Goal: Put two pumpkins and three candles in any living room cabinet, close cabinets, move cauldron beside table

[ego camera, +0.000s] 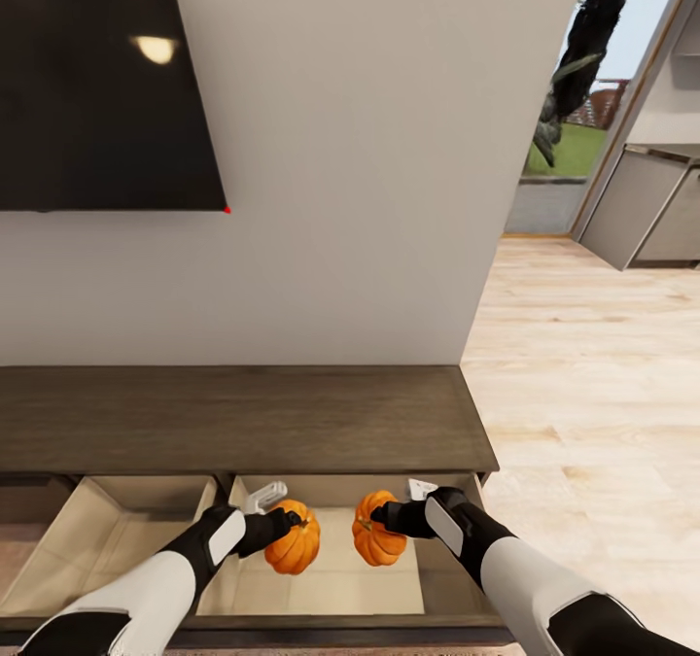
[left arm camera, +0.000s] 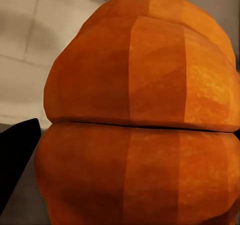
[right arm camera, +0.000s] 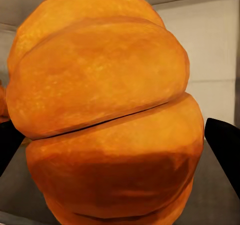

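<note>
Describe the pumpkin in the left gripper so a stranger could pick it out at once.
Below the wall TV runs a long dark cabinet with open pale drawers. Two pumpkins hang over its right-hand drawer; yours is the pumpkin held by the left gripper, hanging slightly lower than its twin.

Head camera looks steeply down from above the cabinet (ego camera: pixel 243 418), wall ahead, open drawer near. Each wrist camera sits tight against its own pumpkin, left (left arm camera: pixel 140 115) and right (right arm camera: pixel 107 110); the head view shares both.
</note>
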